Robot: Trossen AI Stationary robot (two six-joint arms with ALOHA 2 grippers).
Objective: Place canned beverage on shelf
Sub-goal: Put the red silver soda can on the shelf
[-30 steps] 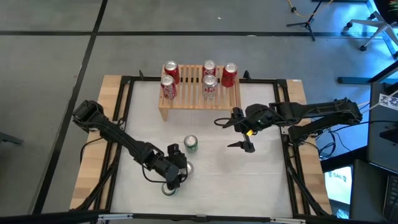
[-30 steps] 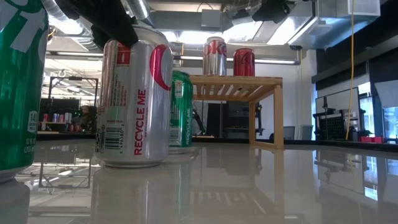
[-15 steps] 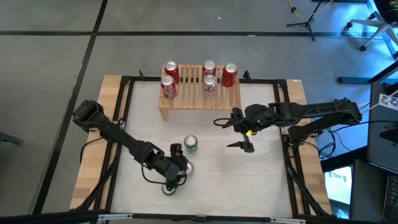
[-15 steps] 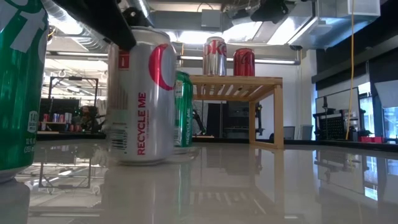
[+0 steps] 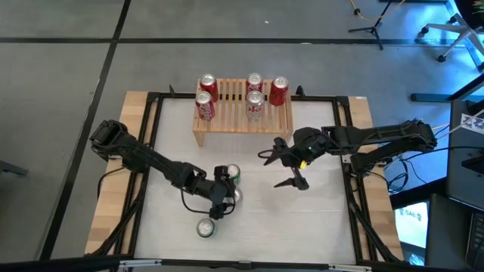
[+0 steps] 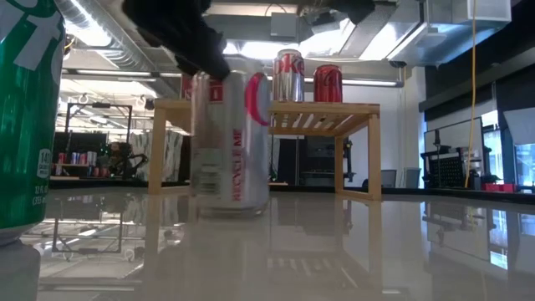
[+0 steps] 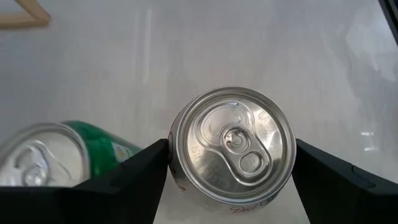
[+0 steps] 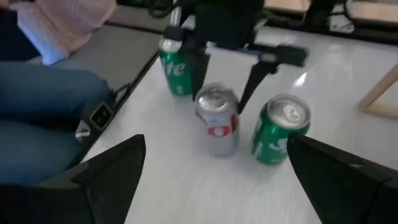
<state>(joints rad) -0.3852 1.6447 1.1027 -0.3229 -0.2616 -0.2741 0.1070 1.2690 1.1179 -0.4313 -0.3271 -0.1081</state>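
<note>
A silver can point(image 7: 231, 144) stands upright between the fingers of my left gripper point(image 5: 225, 198), near the table's middle front. It also shows in the low view point(image 6: 231, 138) and the right wrist view point(image 8: 217, 127). One green can point(image 5: 232, 174) stands just beyond it. Another green can point(image 5: 205, 227) stands near the front edge. The light-wood shelf point(image 5: 231, 121) at the far side carries several red and silver cans. My right gripper point(image 5: 272, 168) hangs open above the table, right of the cans, holding nothing. My left gripper pinches the silver can's upper side wall point(image 7: 170, 155), just under the rim, between its two fingers, one on each side. The fingers point(image 8: 250, 84) slant down from above and from the table's left. The can stays upright; I cannot tell whether its base is clear of the table.
Black frame rails point(image 5: 151, 136) run along the table's edges. In the low view the near green can point(image 6: 25, 117) fills the left edge. A seated person's leg point(image 8: 43, 93) shows just past the table's front edge. Bare white tabletop point(image 5: 318, 219) lies at the front right.
My left gripper has gone toward the table's right and a little toward the far edge, rolling as it went. The silver can went with it, upright, away from the near green can to beside the other one. My right gripper has swung slightly toward the table's front edge.
</note>
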